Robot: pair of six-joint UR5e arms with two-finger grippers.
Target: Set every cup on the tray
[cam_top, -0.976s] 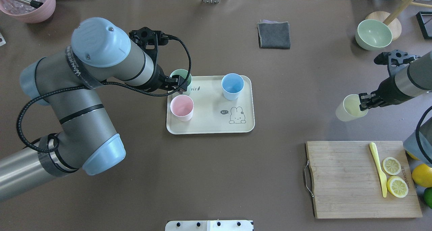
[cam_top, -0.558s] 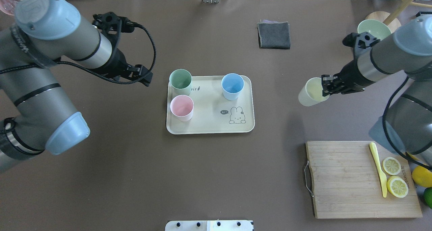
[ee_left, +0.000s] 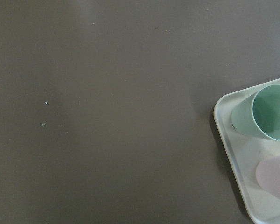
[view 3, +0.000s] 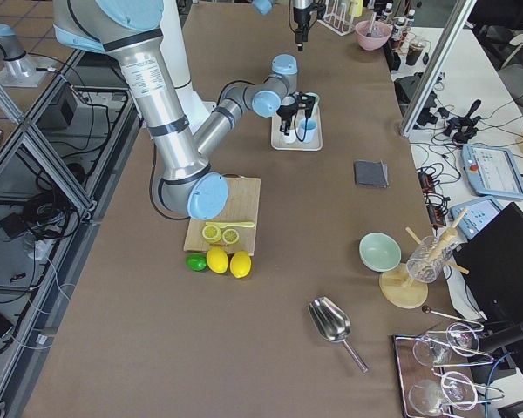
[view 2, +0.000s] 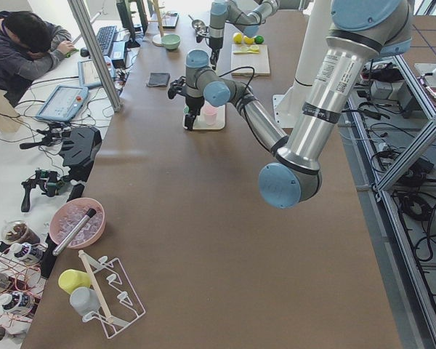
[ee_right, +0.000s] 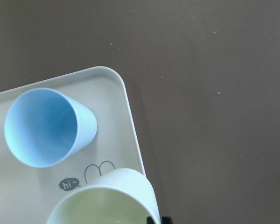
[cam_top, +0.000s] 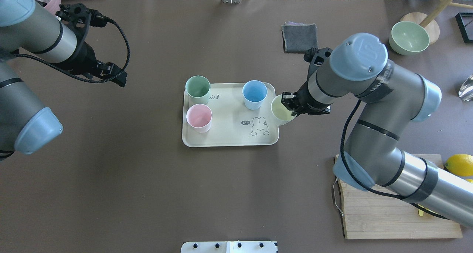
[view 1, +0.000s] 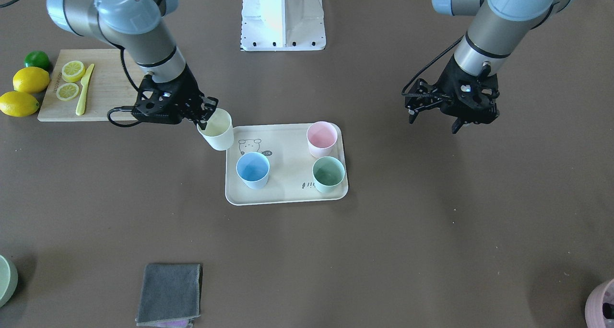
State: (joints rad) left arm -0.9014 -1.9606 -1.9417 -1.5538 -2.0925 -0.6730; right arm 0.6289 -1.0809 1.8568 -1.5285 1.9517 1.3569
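The cream tray (cam_top: pixel 229 136) holds the mint green cup (cam_top: pixel 197 87), the pink cup (cam_top: pixel 199 117) and the light blue cup (cam_top: pixel 254 93), all upright. My right gripper (cam_top: pixel 290 105) is shut on the rim of the pale yellow cup (cam_top: pixel 281 110) and holds it slightly tilted above the tray's right edge, beside the bunny drawing. The right wrist view shows the yellow cup (ee_right: pixel 107 200) over the tray rim (ee_right: pixel 130 121). My left gripper (cam_top: pixel 117 77) is open and empty, well left of the tray.
A wooden cutting board (cam_top: pixel 369 216) with a yellow knife and lemon slices lies at the front right. A grey cloth (cam_top: pixel 300 37) and a sage-green bowl (cam_top: pixel 409 37) are at the back. A mauve pot (view 1: pixel 602 309) stands at the far left corner.
My left gripper let go of the mint green cup on the tray and drew back to the left. My right arm carried the yellow cup left to the tray's right edge.
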